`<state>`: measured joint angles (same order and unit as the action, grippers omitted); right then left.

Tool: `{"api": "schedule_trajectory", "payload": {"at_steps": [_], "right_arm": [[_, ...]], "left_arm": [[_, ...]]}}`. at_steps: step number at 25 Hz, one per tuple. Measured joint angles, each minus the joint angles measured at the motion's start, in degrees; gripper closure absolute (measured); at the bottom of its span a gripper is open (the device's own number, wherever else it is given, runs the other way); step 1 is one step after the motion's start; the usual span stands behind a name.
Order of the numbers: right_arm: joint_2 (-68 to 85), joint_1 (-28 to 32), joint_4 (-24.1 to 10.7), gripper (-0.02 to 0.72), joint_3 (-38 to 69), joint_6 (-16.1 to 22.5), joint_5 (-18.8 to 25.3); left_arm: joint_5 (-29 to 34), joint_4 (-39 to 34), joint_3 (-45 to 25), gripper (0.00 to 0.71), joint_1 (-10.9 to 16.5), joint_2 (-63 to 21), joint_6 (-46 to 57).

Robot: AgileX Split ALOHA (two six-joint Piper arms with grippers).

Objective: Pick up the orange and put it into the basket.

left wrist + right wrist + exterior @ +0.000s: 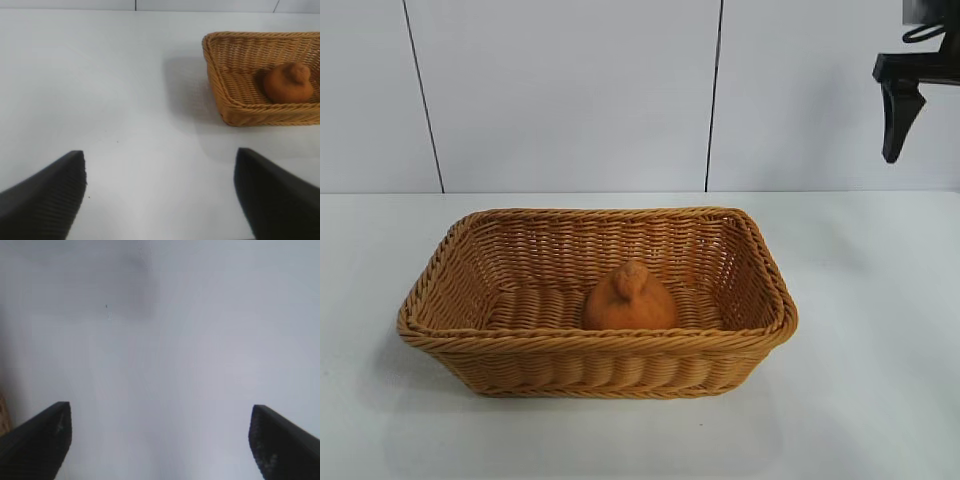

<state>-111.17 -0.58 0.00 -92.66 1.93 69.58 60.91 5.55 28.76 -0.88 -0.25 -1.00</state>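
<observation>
- Orange (629, 300) sits inside the basket (450, 345), near the front wall, knob up.
- Basket stands on the white table (870, 300), roughly centre.
- Right gripper (160, 440) high at the exterior view's top right edge, off to the basket's side, spread wide, holding nothing (only bare table under it).
- Left gripper (160, 195) spread wide, empty, high over the table, well apart from the basket.
- No labels or writing visible.

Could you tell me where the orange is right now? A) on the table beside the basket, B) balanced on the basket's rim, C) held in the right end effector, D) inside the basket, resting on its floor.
D: the orange sits on the woven floor inside the basket, clear of both end effectors.
</observation>
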Motion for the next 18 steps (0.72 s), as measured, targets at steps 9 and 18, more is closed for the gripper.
{"api": "schedule_trajectory", "payload": {"at_steps": [9, 18], "right_arm": [[18.20, 0.00, 0.70, 0.042, 24.43, -1.43, 0.24], [45.20, 0.00, 0.77, 0.042, 47.32, -1.58, -4.04]], "left_arm": [[0.00, 0.00, 0.00, 0.129, 0.00, 0.00, 0.00], [0.00, 0.00, 0.00, 0.129, 0.00, 0.00, 0.00]]}}
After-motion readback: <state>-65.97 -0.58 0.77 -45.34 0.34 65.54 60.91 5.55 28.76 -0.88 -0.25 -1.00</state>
